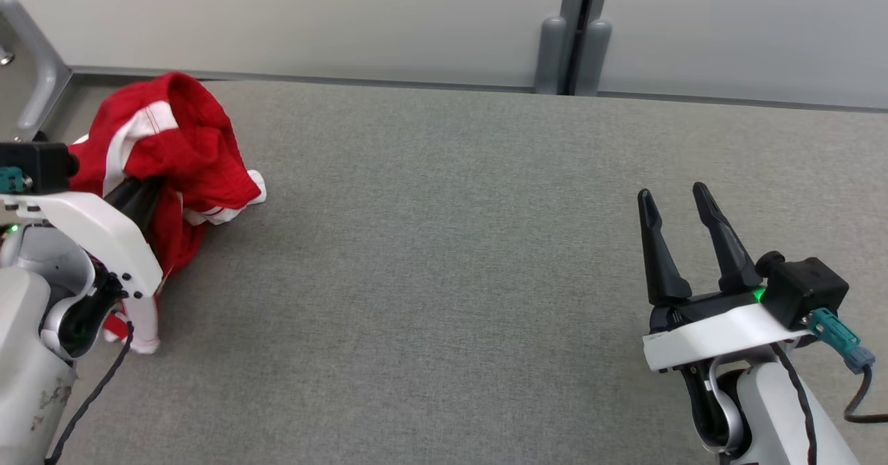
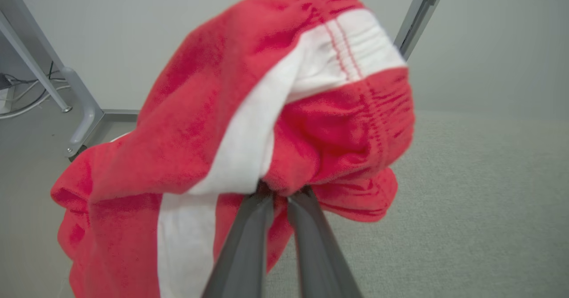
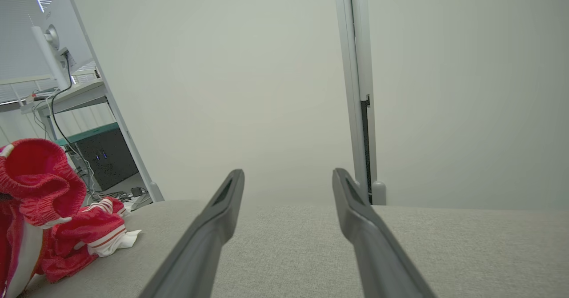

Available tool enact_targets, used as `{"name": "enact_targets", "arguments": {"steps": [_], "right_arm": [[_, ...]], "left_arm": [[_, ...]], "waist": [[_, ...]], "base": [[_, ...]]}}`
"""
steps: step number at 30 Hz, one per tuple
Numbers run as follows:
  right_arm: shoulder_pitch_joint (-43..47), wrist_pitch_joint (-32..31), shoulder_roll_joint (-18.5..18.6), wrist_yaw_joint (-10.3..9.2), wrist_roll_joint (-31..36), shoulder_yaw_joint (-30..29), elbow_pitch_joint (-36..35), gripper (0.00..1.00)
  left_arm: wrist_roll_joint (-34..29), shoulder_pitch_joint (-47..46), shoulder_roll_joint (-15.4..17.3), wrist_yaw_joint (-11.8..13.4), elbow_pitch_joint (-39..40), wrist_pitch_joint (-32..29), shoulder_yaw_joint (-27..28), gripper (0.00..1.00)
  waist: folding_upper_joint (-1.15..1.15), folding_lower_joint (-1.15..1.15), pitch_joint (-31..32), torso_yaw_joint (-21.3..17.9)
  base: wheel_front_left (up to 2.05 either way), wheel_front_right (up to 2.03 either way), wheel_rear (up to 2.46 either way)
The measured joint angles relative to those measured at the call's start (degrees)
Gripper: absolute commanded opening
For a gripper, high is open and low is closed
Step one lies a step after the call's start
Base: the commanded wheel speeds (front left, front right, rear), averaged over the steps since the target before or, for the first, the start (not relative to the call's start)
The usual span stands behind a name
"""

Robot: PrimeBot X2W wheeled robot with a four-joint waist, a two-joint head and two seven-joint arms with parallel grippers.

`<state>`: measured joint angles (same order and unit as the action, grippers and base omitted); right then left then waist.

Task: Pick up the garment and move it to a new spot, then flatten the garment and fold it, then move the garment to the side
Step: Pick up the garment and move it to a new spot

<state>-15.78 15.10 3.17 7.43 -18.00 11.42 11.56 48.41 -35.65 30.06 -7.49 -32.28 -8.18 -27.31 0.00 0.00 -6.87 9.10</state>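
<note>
**Left gripper** (image 2: 279, 194): clenched on a fold of the garment (image 2: 213, 111), dark fingers drawn almost together, red cloth pinched at the tips. In the head view, at the far left (image 1: 139, 198), fingers mostly buried under the cloth, white wrist housing just near and left of them.

**Garment** (image 1: 187, 146): red knit with broad white bands and a ribbed, gathered edge stitched in red. Bunched, not flat. Upper part heaped over and around the left gripper's fingers. Lower folds and a white-trimmed corner resting on the table (image 1: 451, 257). Located at the table's far-left corner, close to the far edge. Also visible at the left margin of the right wrist view (image 3: 40, 191), one part raised, another lying on the surface.

**Right gripper** (image 1: 674, 198): released, jaws spread wide. Positioned at the near right above bare table, well apart from the garment. Same spread visible in its own wrist view (image 3: 289, 178). Black camera block (image 1: 805, 288) and teal connector (image 1: 836, 333) on the wrist, with a small green light lit beside them.

**Table**: grey, fabric-covered, flat.

**Surroundings**:
- Pale partition panels (image 1: 312, 14) along the far edge, joined by a grey post (image 1: 572, 41).
- Grey metal frame leg (image 1: 38, 62) beyond the far-left corner.
- Monitor (image 3: 53, 26), dark computer tower (image 3: 104, 155) and loose cables (image 3: 89, 173) farther left, past the partition's end.
</note>
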Motion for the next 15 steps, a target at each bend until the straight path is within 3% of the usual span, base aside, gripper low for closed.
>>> {"name": "enact_targets", "arguments": {"steps": [6,11,15], "right_arm": [[0.7,0.0,-0.2,0.00,0.3,-2.3,-0.8,1.00],[0.9,0.0,-0.4,0.00,0.6,-3.2,-1.5,1.00],[0.7,0.0,-0.4,0.00,0.8,-3.8,-2.2,1.00]], "left_arm": [[0.8,1.2,1.8,2.7,15.8,-5.2,-0.5,0.00],[2.2,6.0,1.0,6.9,28.7,-8.9,-1.8,0.00],[2.2,8.7,-1.0,9.7,34.6,-10.0,-3.9,0.00]], "waist": [[0.00,0.00,1.9,-4.2],[0.00,0.00,2.5,-8.8],[0.00,0.00,2.2,-12.8]], "base": [[0.00,0.00,0.00],[0.00,0.00,0.00],[0.00,0.00,0.00]]}}
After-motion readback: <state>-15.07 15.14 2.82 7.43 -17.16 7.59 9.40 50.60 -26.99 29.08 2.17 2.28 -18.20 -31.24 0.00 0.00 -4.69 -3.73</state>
